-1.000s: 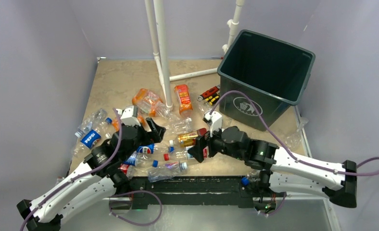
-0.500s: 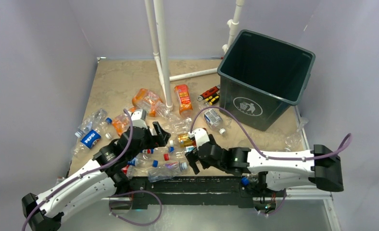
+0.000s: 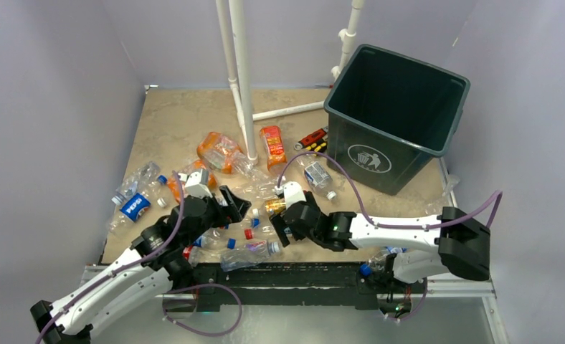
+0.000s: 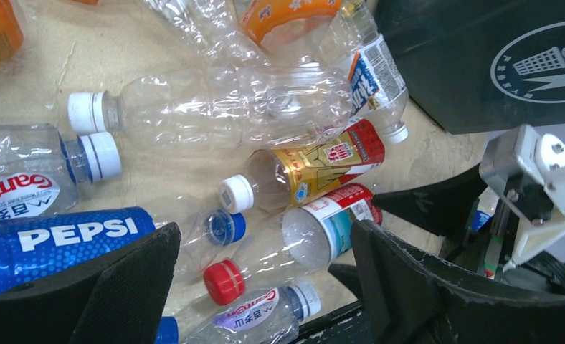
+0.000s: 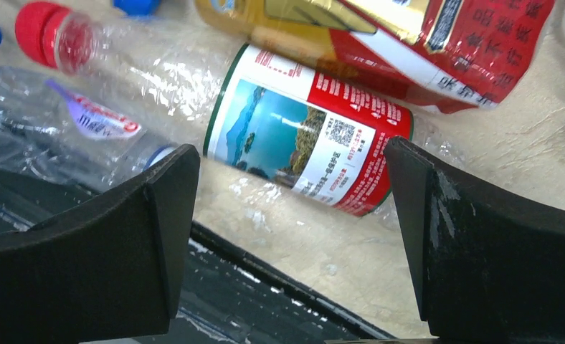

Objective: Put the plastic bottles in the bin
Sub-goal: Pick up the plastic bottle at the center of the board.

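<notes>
Several plastic bottles lie in a heap near the table's front edge. My right gripper [image 3: 283, 226] [image 5: 290, 154] stands open low over a clear, red-capped bottle with a red and teal label [image 5: 305, 140] [image 4: 315, 233], one finger on each side, not touching it. A gold and red labelled bottle [image 5: 423, 36] [image 3: 274, 208] lies just beyond it. From the left, my left gripper [image 3: 231, 204] [image 4: 265, 240] hangs open above the same heap, with a Pepsi bottle [image 4: 64, 240] by its left finger. The dark bin [image 3: 398, 107] stands at the back right.
A white pipe frame [image 3: 241, 79] rises behind the heap. Orange-labelled bottles [image 3: 219, 149] lie at its foot, and small red and yellow tools [image 3: 312, 141] lie beside the bin. The black front rail [image 3: 287, 276] runs just under my right gripper. Both grippers are close together.
My right arm has dropped low to the bottles at the front edge. My left gripper has shifted only slightly over the heap.
</notes>
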Robot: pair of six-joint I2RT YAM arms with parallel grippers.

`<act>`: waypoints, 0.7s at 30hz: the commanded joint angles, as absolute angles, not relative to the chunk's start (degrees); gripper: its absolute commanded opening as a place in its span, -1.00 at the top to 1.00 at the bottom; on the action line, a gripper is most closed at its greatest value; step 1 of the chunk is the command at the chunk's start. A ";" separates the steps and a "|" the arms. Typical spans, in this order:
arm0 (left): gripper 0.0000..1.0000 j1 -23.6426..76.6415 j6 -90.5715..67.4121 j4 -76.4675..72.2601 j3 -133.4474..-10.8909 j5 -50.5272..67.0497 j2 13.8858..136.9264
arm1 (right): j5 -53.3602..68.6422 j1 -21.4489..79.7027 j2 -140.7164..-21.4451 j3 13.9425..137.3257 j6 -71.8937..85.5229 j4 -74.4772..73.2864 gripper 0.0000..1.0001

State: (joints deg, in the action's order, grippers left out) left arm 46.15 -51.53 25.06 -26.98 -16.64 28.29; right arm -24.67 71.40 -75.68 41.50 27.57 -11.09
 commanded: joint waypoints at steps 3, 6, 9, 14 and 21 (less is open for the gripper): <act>-0.76 46.09 -54.67 26.48 -25.60 -15.93 27.22 | -21.85 69.17 -79.13 45.21 27.76 -11.71 -0.98; -0.76 46.14 -54.59 26.54 -25.43 -16.00 27.16 | -23.96 69.17 -79.80 46.87 27.57 -15.20 -0.98; -0.76 46.11 -54.63 26.24 -25.42 -15.83 27.56 | -25.52 69.24 -79.46 48.55 26.82 -18.38 -0.98; -0.76 46.07 -55.31 25.31 -24.44 -15.33 28.43 | -26.80 68.27 -78.82 50.81 24.77 -21.95 -0.98; -0.75 46.06 -56.67 25.73 -24.07 -14.52 29.51 | -24.71 67.34 -80.99 53.36 20.82 -23.63 -0.91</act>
